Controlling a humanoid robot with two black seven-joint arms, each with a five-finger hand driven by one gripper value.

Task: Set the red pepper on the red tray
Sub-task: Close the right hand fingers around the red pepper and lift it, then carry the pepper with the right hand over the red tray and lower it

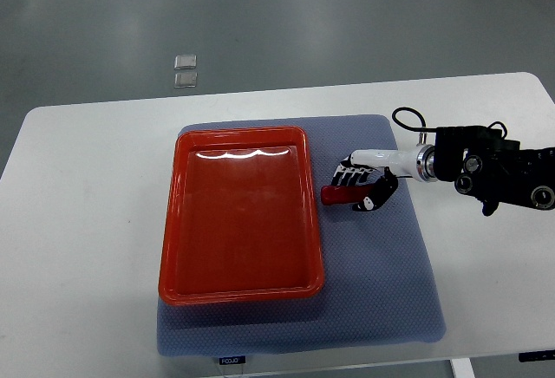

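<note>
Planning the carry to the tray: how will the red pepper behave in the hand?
The red pepper looks long and slim, so probably light. Held near one end by the right hand, its free tip may swing. Its skin seems smooth, possibly slippery; set down, it may roll.

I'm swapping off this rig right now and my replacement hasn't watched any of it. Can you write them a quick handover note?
Right hand: reaching in from the right, fingers curled on the pepper, low over the blue mat just right of the tray.
Left hand: not in view.
Tray: on the mat, nothing in it.
Done: pepper grasped; whether it is lifted off the mat cannot be told.
Left: carry the pepper left over the tray rim, set it down, release.
</note>
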